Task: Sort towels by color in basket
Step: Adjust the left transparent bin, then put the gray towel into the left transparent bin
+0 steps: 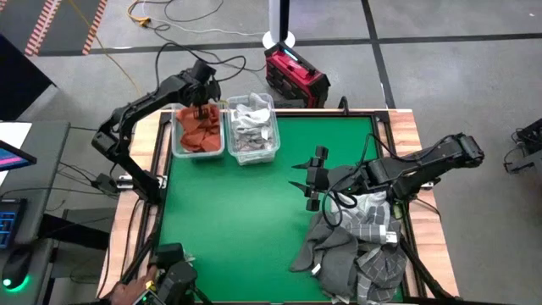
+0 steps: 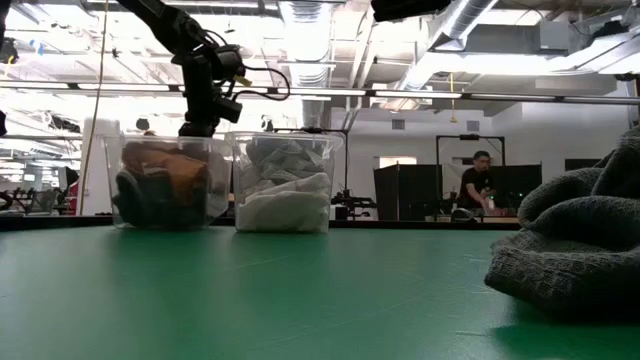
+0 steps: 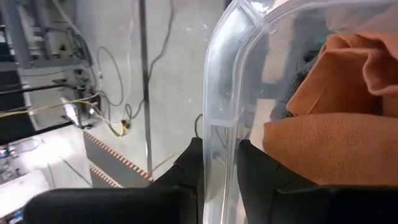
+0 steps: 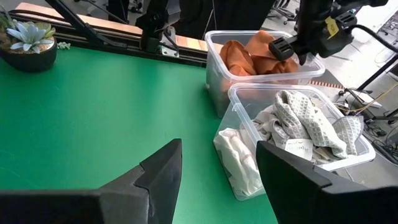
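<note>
Left gripper (image 1: 201, 108) straddles the orange towels' (image 1: 199, 131) bin wall (image 3: 217, 112).

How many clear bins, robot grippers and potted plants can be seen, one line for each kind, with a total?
Clear plastic bins: 2, one with rust-orange towels, one with white towels
Robot grippers: 2, left gripper over the orange bin, right gripper over the green mat
Small potted plant: 1
Total: 5
</note>
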You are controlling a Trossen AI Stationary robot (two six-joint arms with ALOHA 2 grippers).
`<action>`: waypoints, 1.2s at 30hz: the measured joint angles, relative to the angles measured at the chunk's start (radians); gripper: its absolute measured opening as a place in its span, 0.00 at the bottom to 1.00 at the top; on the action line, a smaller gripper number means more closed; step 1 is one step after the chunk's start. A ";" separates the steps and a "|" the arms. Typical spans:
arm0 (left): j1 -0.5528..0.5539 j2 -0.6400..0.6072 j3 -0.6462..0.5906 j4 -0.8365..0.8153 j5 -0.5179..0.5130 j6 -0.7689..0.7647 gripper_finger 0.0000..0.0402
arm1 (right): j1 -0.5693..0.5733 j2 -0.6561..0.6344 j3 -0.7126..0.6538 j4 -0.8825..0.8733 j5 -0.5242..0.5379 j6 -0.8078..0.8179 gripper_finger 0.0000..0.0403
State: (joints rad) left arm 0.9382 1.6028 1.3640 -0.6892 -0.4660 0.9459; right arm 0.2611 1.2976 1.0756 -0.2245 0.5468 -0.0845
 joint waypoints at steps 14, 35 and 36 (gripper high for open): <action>0.000 0.001 0.000 0.010 0.009 -0.079 0.46 | 0.000 0.000 0.000 0.000 0.000 -0.002 0.58; -0.035 0.001 0.000 -0.153 0.011 -0.087 0.52 | 0.000 0.000 0.000 0.000 0.000 0.004 0.58; -0.035 0.001 0.000 -0.147 -0.012 -0.085 0.52 | 0.000 0.000 0.000 0.000 0.000 0.005 0.58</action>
State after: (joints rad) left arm 0.9031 1.6035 1.3644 -0.8366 -0.4784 0.8606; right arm 0.2611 1.2976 1.0752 -0.2249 0.5468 -0.0797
